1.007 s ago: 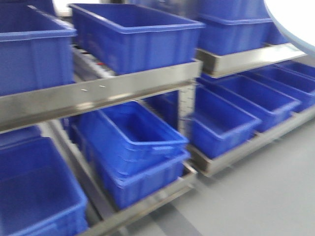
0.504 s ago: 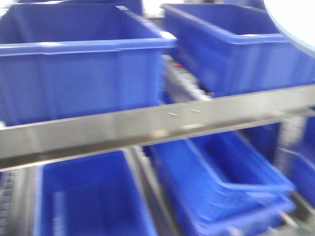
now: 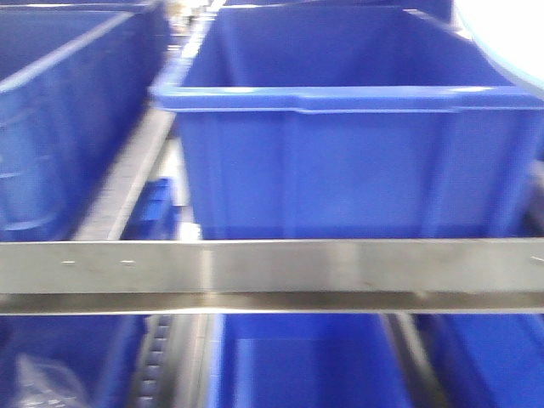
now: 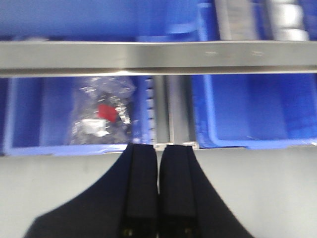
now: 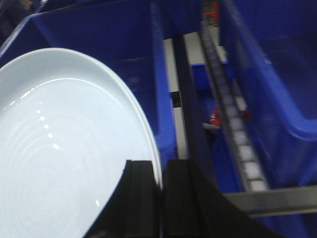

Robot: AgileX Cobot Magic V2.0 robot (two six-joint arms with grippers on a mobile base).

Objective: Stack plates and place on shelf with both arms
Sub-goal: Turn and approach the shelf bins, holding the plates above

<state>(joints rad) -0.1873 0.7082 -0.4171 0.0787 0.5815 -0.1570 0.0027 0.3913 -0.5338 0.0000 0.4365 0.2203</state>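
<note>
Right gripper was clenched on the rim of the stacked plates, held tilted over a blue crate; two rims showed at the edge. Little room lay between plate edge and roller track. Left gripper was closed with nothing between its fingers, facing the shelf rail. Below it, one crate held a clear bag with something red inside.

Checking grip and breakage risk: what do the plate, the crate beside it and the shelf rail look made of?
Plate: glazed ceramic or glossy melamine, with sharp highlights and faint rings. Crate: moulded blue plastic, dull sheen. Shelf rail: brushed steel, grey streaky reflections.
</note>
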